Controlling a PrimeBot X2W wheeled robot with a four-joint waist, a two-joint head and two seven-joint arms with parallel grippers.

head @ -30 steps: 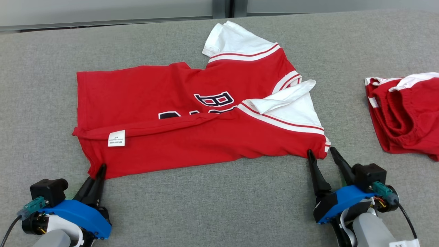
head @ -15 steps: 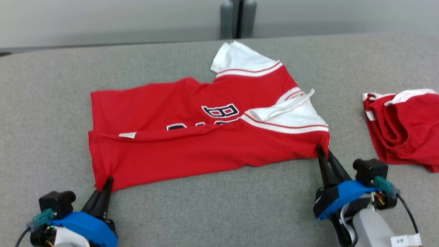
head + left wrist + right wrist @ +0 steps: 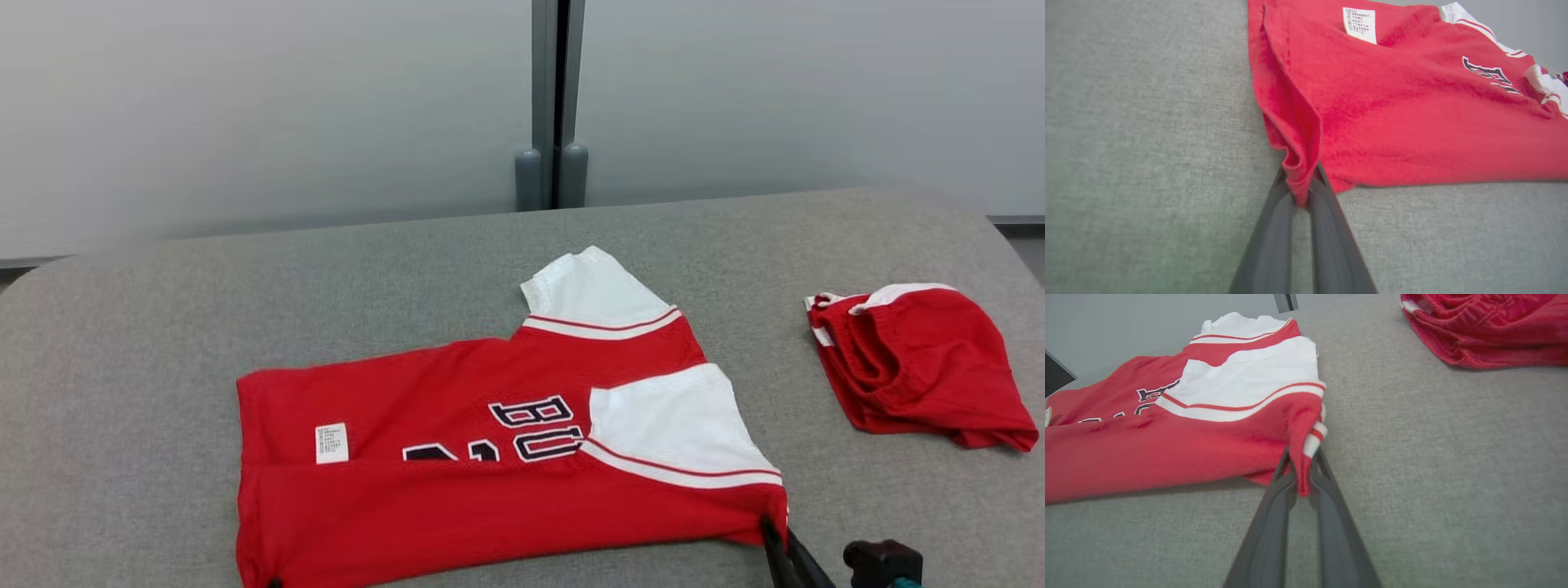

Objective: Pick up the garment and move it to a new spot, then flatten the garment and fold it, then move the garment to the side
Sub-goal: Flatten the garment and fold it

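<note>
**Both near corners pinched tight**

The red and white garment [image 3: 457, 474] lies spread on the grey table [image 3: 163, 327], at the lower centre of the head view, with a white label [image 3: 331, 443] near its left edge. The left gripper [image 3: 1299, 192] is closed narrowly on the bunched red hem corner. The right gripper [image 3: 1302, 473] is clamped on the striped corner. A red bundle [image 3: 922, 359] sits apart at the right.

Slim dark-grey tapering jaws (black block [image 3: 882, 562] alongside)
</note>
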